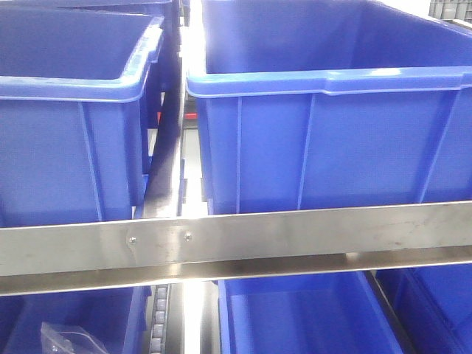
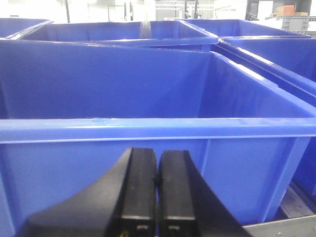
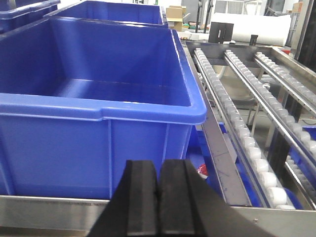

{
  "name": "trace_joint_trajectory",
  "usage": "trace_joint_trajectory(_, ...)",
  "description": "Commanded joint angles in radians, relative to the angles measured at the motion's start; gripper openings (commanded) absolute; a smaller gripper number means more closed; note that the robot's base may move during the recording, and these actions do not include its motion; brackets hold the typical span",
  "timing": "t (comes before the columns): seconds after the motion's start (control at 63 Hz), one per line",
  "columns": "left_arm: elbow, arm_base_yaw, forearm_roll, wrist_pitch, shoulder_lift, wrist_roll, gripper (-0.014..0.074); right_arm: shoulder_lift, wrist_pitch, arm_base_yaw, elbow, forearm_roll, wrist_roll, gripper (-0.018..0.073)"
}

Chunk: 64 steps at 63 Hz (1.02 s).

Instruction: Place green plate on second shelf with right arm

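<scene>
The right gripper [image 3: 158, 197] is clenched with its black fingers pressed flat together and nothing between them, hanging just in front of a large blue bin [image 3: 98, 106] that sits behind a steel shelf rail [image 3: 49, 212]. To the right of that bin run bare roller tracks [image 3: 237, 123] with white wheels. The left gripper [image 2: 157, 190] is likewise pressed closed on nothing, close before the front wall of another blue bin [image 2: 148, 128]; the green plate appears in none of the views.
</scene>
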Motion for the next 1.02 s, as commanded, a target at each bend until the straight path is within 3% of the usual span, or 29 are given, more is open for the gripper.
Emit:
trace_joint_trajectory(0.0,0.040,-0.002,-0.006,-0.083,-0.016,-0.002,0.0130,0.011,-0.075,-0.005,-0.017,-0.017,0.004,0.0023)
trace_joint_trajectory(0.222,0.040,-0.002,-0.006,-0.083,-0.016,-0.002,0.0130,0.011,-0.074,-0.005,-0.017,-0.037,0.062,0.0023)
trace_joint_trajectory(1.0,0.040,-0.002,-0.006,-0.083,-0.016,-0.002,0.0130,0.011,-0.074,-0.005,-0.017,-0.044,0.062,0.0023)
